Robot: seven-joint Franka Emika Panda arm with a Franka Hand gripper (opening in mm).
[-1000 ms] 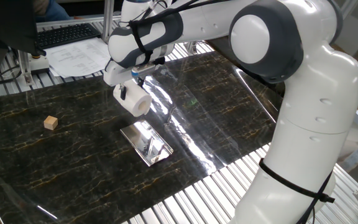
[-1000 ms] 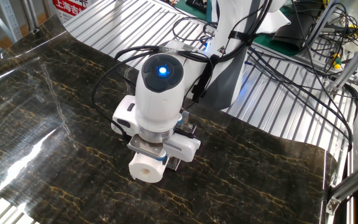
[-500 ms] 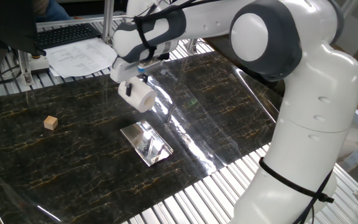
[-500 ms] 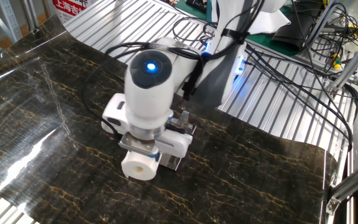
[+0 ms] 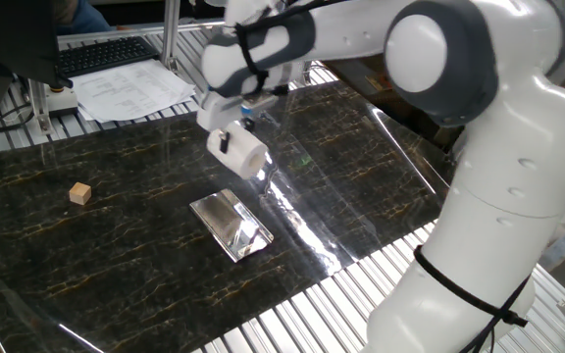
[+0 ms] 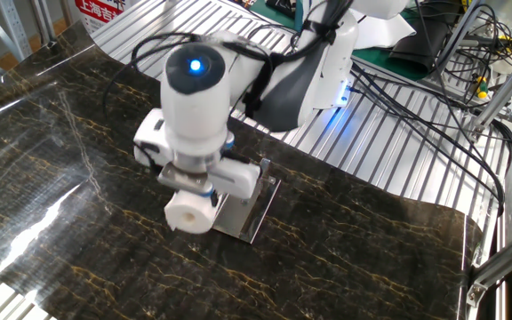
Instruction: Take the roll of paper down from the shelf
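The fingers (image 5: 235, 145) are clamped on the roll of paper (image 5: 247, 156), gripping the white cylinder across its sides so that it hangs lifted in the air under the wrist. In the other fixed view the roll (image 6: 188, 212) shows its round end face with the hollow core turned toward the camera, and the fingers (image 6: 196, 188) are mostly hidden by the wrist housing above them.

The roll is clear of the shelf (image 5: 230, 224). In one fixed view it hangs above and a little to the far right of that shiny metal plate, with dark marble-patterned surface showing between them. In the other fixed view the shelf (image 6: 249, 212) lies flat just to the right of the roll, partly covered by the wrist.

The white arm (image 5: 479, 147) reaches in from the right of one fixed view, its wrist bending down over the middle of the bench (image 5: 86, 255). A clear glossy plastic sheet (image 5: 302, 186) lies on the bench to the right of the shelf, catching bright glare. Well apart at the left sits a small tan wooden cube (image 5: 80, 193). At the far left edge, papers (image 5: 126, 90) and a keyboard (image 5: 101, 52) lie beyond the dark surface.
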